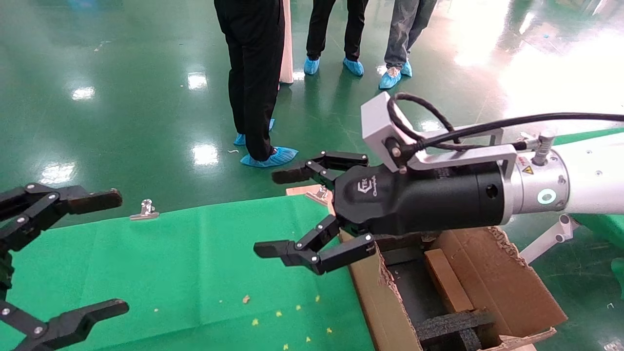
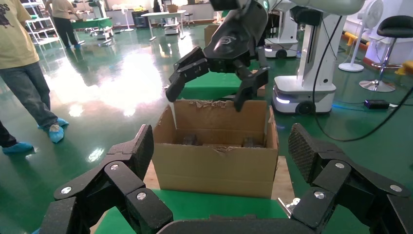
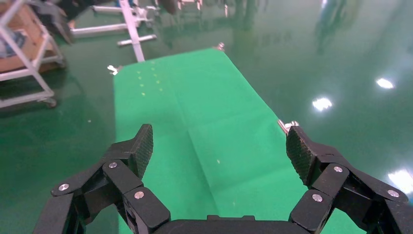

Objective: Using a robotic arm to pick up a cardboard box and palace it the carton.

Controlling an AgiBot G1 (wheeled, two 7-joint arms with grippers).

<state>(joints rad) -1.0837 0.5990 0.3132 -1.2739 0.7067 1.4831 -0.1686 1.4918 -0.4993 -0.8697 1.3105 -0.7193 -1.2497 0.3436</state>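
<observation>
- Carton: its far wall and far flaps are hidden behind the right arm's black wrist; the near end is cut off by the head view's lower edge.
- Flat brown piece inside the carton: upper end visible just below the wrist; cannot tell whether it is the small box.
- Right arm: cut off at the right edge.
- Left gripper: only the fingers show, the rest is cut off at the left edge.
- Bystanders: seen from the waist down only.
- Yellow specks on the green cloth: too small to identify.
</observation>
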